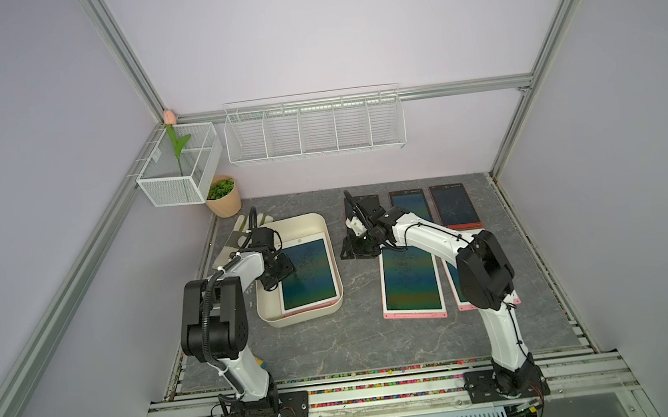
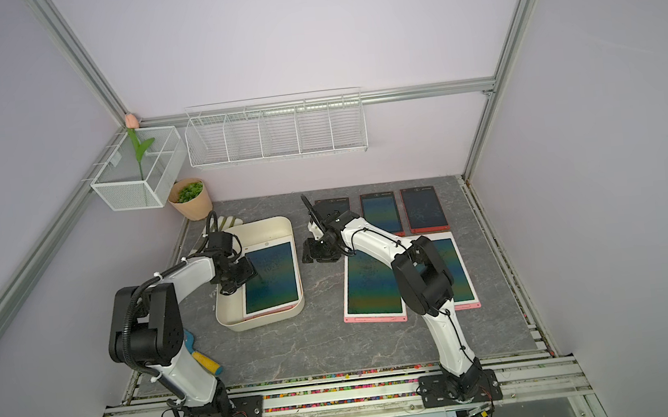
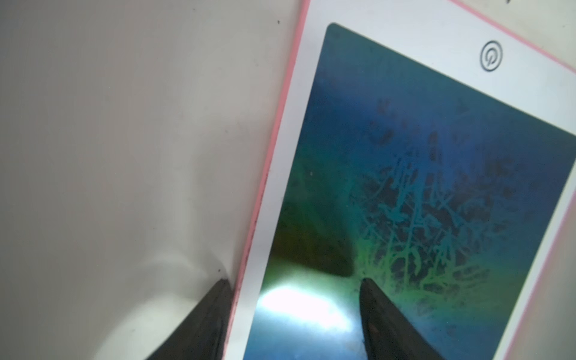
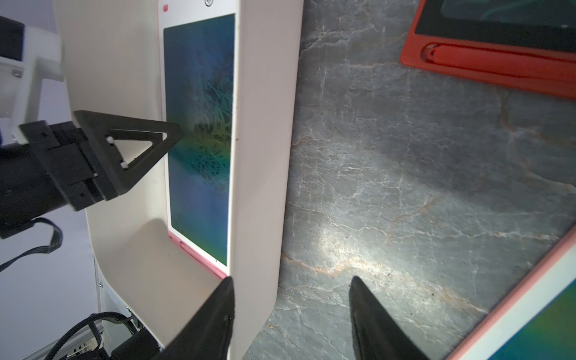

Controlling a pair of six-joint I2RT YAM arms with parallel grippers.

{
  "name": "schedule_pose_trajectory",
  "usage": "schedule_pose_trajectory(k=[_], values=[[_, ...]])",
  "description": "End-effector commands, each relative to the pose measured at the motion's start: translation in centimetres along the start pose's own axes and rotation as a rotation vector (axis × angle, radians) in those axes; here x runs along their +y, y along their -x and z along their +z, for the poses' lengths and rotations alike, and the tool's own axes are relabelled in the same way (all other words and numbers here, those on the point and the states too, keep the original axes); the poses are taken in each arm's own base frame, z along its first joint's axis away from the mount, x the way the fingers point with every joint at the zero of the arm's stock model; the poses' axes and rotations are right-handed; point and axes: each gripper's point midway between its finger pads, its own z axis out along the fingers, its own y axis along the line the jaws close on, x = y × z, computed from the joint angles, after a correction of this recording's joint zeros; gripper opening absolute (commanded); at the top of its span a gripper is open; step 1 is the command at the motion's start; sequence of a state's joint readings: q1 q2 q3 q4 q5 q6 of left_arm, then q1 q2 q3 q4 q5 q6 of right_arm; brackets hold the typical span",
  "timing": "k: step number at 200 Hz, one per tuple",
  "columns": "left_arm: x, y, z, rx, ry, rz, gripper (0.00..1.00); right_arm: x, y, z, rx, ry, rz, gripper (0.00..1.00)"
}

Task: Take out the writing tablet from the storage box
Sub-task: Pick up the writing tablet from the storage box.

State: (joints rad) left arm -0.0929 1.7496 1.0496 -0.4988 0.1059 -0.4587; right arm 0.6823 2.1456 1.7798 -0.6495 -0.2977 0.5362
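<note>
Pink-edged, the writing tablet (image 1: 309,274) lies in the storage box (image 1: 301,318) against its right wall, long axis pointing away from the robot. The left gripper (image 3: 293,280) — jaws apart, empty — straddles its left long edge; the right gripper (image 4: 292,278), also open, hangs outside the box.

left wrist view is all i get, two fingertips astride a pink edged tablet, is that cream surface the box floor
Observer: Yes; in a top view the writing tablet lies flat inside the storage box, close to its side nearer the right arm.
Operator: where's the right gripper
Observer: The right gripper is open and empty, beside the box's outer wall, above the table.
Operator: other tablets out already
Observer: Five lie on the table: two large pink tablets, three small tablets behind them.
</note>
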Motion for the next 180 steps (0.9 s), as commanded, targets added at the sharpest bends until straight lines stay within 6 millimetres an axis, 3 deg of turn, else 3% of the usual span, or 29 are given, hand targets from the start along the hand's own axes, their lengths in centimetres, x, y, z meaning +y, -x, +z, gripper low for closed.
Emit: schedule_pose_trajectory(k=[1, 52, 112, 180], values=[[0.5, -0.9, -0.6, 0.026, 0.031, 0.006, 0.66, 0.0, -0.7, 0.8, 0.043, 0.004, -0.011, 0.59], [2.3, -0.8, -0.7, 0.021, 0.126, -0.007, 0.67, 0.9, -1.1, 1.6, 0.072, 0.011, -0.025, 0.58], [2.1, -0.5, -1.8, -0.015, 0.111, 0.001, 0.68, 2.8, -1.0, 1.8, 0.06, 0.061, -0.025, 0.58], [2.1, -1.3, -0.4, 0.026, 0.101, 0.001, 0.68, 3.8, -1.2, 2.2, 0.062, 0.084, -0.029, 0.58]])
